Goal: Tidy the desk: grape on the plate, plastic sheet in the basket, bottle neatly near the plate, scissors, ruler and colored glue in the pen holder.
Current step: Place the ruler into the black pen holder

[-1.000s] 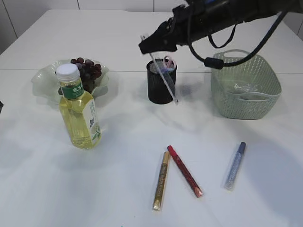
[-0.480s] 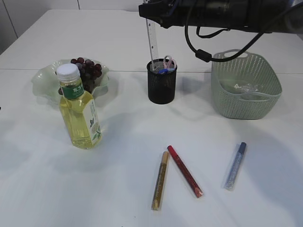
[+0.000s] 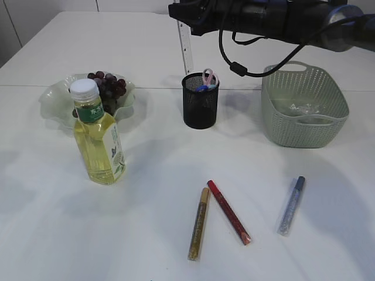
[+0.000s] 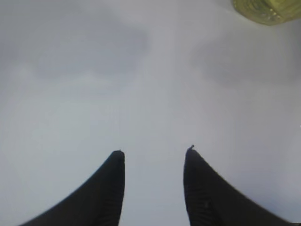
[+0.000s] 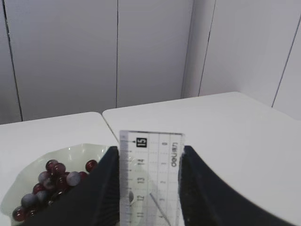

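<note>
The exterior view looks down at a slant across the tabletop from its near edge. The left wrist view faces straight down, close to bare tabletop, with the bottle at its upper right corner. The right wrist view looks level toward the wall panels; it shares the plate and grape with the exterior view.

The large plain white surface carries a ruffled pale green plate far left, a yellow-liquid bottle beside it, a black mesh cup far centre, a pale green basket far right, and gold, red and silver-blue glue sticks near.
</note>
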You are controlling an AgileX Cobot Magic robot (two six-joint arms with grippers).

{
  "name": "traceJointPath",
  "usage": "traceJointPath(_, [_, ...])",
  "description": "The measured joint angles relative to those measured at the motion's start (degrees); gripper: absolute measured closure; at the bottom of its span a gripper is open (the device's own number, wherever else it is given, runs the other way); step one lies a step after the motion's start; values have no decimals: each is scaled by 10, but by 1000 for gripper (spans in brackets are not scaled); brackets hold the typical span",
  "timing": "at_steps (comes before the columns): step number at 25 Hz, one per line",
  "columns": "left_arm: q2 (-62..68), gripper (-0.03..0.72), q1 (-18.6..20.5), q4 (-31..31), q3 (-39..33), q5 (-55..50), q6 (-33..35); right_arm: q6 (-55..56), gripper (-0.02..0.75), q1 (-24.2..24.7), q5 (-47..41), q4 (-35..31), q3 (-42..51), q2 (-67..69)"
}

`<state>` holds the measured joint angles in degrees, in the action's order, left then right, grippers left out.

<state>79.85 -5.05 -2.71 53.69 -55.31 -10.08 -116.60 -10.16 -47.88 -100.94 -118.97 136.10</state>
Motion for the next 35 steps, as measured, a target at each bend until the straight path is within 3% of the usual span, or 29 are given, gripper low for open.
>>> traceJointPath(24, [-1,379,0,0,0,-19,0,12,437,0,43,-6,-28,83])
traceJointPath(28, [-1,379,0,0,0,-20,0,14,398,0,45,-6,-29,97])
traceJointPath(35, [-1,379,0,0,0,-20,0,34,265,0,47,-6,-35,100])
